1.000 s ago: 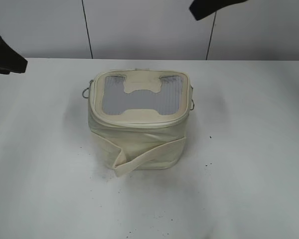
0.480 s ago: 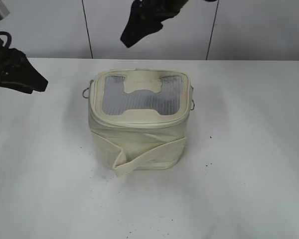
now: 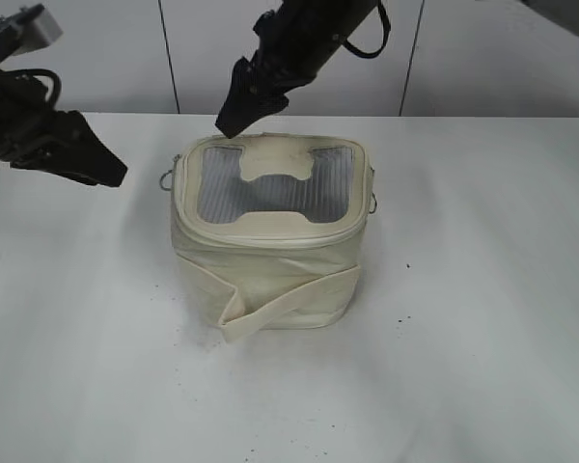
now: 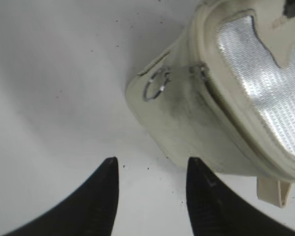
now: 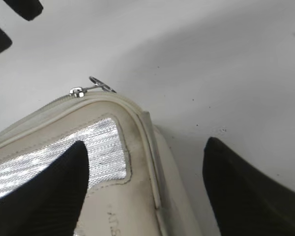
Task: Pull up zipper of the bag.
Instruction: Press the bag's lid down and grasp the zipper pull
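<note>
The cream bag [image 3: 270, 260] with a silver mesh lid stands mid-table. Its zipper runs round the lid rim. A metal slider [image 5: 77, 91] sits on the zipper line next to a metal ring [image 5: 101, 84] on the bag's left side. Both also show in the left wrist view, slider [image 4: 200, 70] and ring [image 4: 156, 88]. My right gripper [image 3: 234, 114] reaches across and hovers open over the lid's back left corner [image 5: 145, 147], holding nothing. My left gripper [image 3: 111, 172] is open and empty above the table, left of the bag [image 4: 152, 167].
A loose cream strap [image 3: 270, 307] hangs across the bag's front. A second ring [image 3: 373, 204] hangs on the bag's right side. The white table [image 3: 482, 289] carries small dark specks. A pale wall stands behind.
The right arm swung from the upper right down and left to the lid's back left corner. The left arm moved right, toward the bag. The bag has not moved.
</note>
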